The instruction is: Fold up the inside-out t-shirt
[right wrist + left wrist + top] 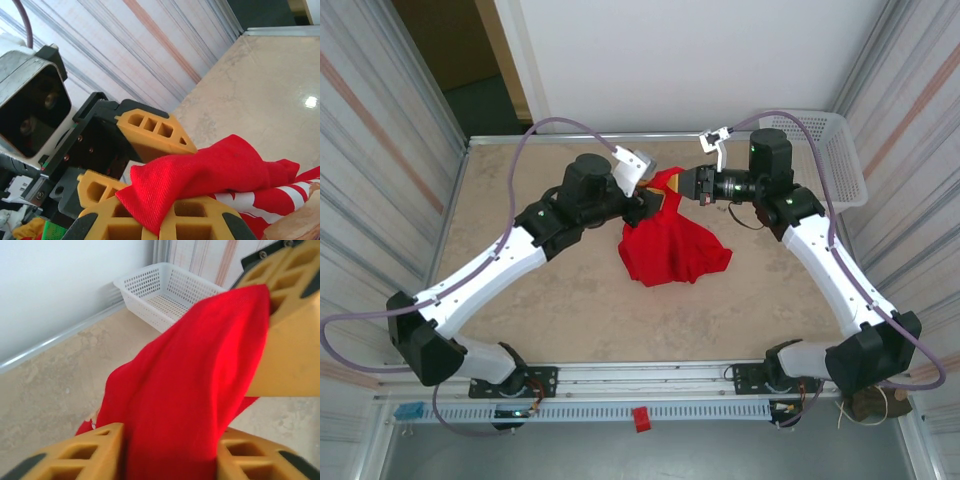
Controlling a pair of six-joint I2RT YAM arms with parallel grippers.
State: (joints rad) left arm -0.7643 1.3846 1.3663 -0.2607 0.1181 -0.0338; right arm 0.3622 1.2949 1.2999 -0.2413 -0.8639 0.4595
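Counting what lies before us, we find one inside-out t-shirt (670,250), one white lattice basket (835,150), one table (540,310) and two arms, the left arm (500,262) and the right arm (830,265), each ending in a single two-fingered claw. The t-shirt is bright red and sits near the middle of the table. Most of it is heaped on the surface, and one upper part is drawn up into a peak between the two claws. The basket stands at the far right corner of the table, well apart from the cloth.

The right gripper (690,185) is closed on the t-shirt. In its own wrist view a fold of red fabric is pinched between its yellow fingers (200,220) and spills over them, and white markings show on the cloth beside them. The left gripper (653,200) faces it from just beside, tip towards tip. Its yellow fingers (85,452) stand partway apart with a thick band of the red fabric running between them, and the cloth touches both. Whether they truly clamp it or merely flank it, we cannot tell.
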